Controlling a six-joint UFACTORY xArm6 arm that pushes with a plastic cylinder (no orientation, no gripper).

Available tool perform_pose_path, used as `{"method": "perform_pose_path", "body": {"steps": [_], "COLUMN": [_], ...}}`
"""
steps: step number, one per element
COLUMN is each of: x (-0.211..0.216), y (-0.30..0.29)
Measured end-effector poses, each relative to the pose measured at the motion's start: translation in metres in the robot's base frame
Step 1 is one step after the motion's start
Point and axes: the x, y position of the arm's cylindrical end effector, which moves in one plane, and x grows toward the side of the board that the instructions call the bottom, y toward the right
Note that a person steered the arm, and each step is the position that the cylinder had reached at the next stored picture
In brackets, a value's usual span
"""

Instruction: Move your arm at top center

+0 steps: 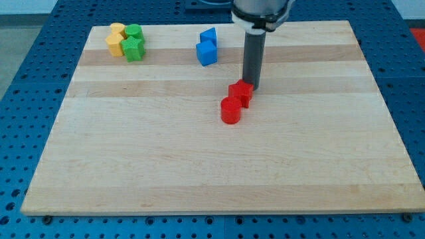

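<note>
Right now my tip [252, 86] touches the red star-shaped block [240, 93], above the red cylinder [230, 111]. It has no fingers. Best slide straight up, passing right of the two blue blocks [207, 47].

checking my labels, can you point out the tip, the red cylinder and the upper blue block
my tip [252, 87]: camera view, rod's very end
red cylinder [230, 110]: camera view, front side
upper blue block [208, 36]: camera view, front face

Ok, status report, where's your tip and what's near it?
My tip down mid-board, right of centre, against the upper red block. Second red block just below. Top centre: two blue blocks left of the rod. Not there yet.
</note>
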Motion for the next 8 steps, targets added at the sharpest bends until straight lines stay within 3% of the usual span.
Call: {"method": "perform_pose_path", "body": {"steps": [2, 3, 5, 8], "x": [0.045, 0.043, -0.017, -0.163], "y": [-0.011, -0.013, -0.006, 0.002]}}
